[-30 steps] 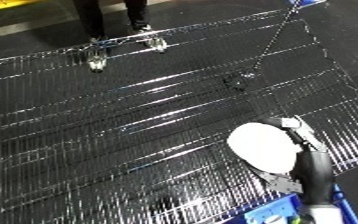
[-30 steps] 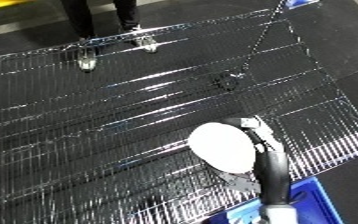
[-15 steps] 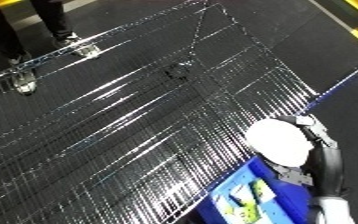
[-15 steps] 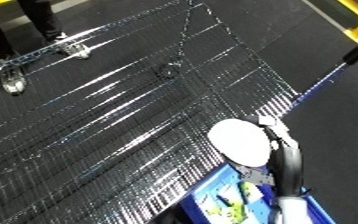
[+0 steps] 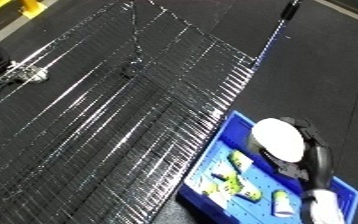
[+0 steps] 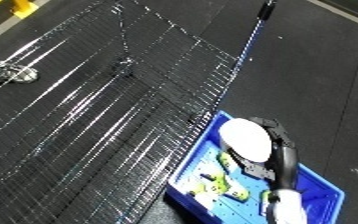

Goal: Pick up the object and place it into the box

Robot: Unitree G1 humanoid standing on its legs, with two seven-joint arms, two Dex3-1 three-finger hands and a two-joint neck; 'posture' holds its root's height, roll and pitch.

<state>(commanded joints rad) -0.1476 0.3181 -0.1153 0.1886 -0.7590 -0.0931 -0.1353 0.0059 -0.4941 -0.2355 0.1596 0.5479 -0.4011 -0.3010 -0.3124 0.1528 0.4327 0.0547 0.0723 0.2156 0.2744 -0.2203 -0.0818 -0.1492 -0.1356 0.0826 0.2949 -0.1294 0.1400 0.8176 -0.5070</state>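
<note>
right hand (image 5: 300, 150) is out over the blue bin (image 5: 213, 150) now, black fingers curled round the edge of a white round object (image 5: 278, 139), thumb side tucked under it, so the thing is held and sits in the air above the bin's upper half (whether it touches anything below, can't tell from here). the white and silver forearm (image 6: 282, 202) comes up from the lower edge to meet it. inside the bin, yellow-green packets (image 6: 218, 184) lie on the floor, with a small white bottle-like item (image 5: 283, 201) near the lower corner. the bin sits just beside the edge of the dark wire-grid table (image 5: 113, 115), which runs off to the upper left and glints with light streaks. left hand shows nowhere in either eye.
</note>
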